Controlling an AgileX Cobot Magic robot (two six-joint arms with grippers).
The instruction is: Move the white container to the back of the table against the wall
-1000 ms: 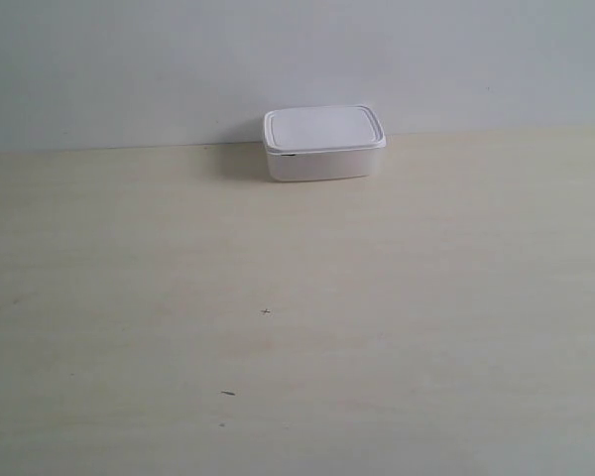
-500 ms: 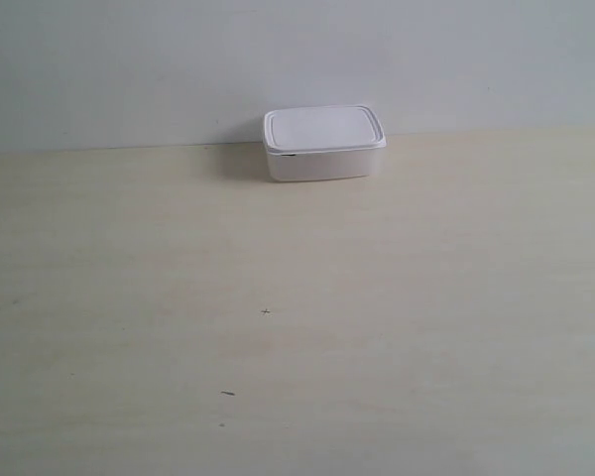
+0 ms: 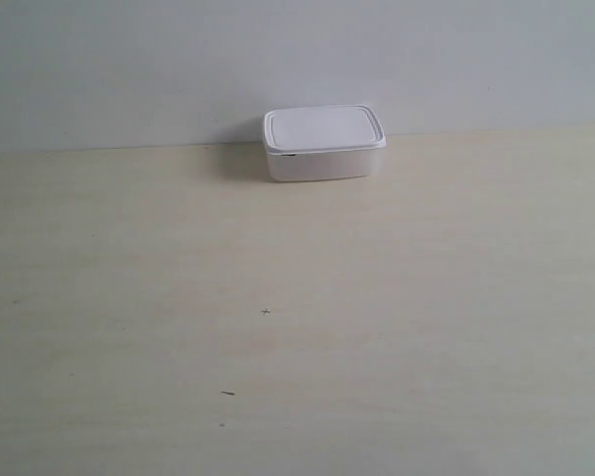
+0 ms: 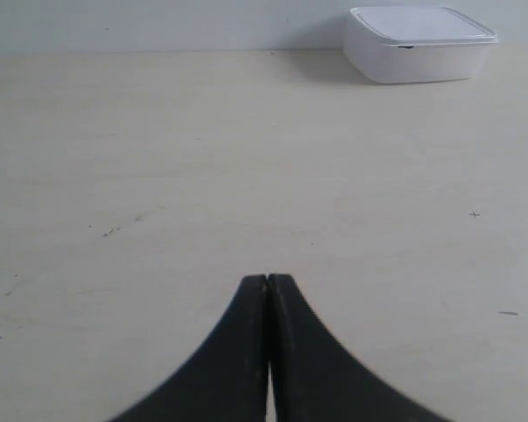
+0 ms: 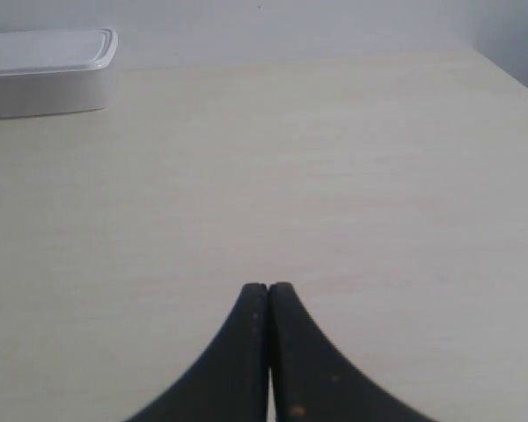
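Note:
The white container (image 3: 323,143) stands lidded at the back of the beige table (image 3: 297,327), right by the pale wall (image 3: 278,59); whether it touches the wall I cannot tell. It also shows far off in the left wrist view (image 4: 419,44) and the right wrist view (image 5: 46,72). My left gripper (image 4: 268,280) is shut on nothing, its black fingers (image 4: 246,352) pressed together, well short of the container. My right gripper (image 5: 268,287) is likewise shut and holds nothing, far from the box. Neither arm appears in the exterior view.
A few tiny dark specks (image 3: 266,311) mark the table's middle and front. The table's side edge (image 5: 510,79) shows in the right wrist view. The wall runs along the whole back edge.

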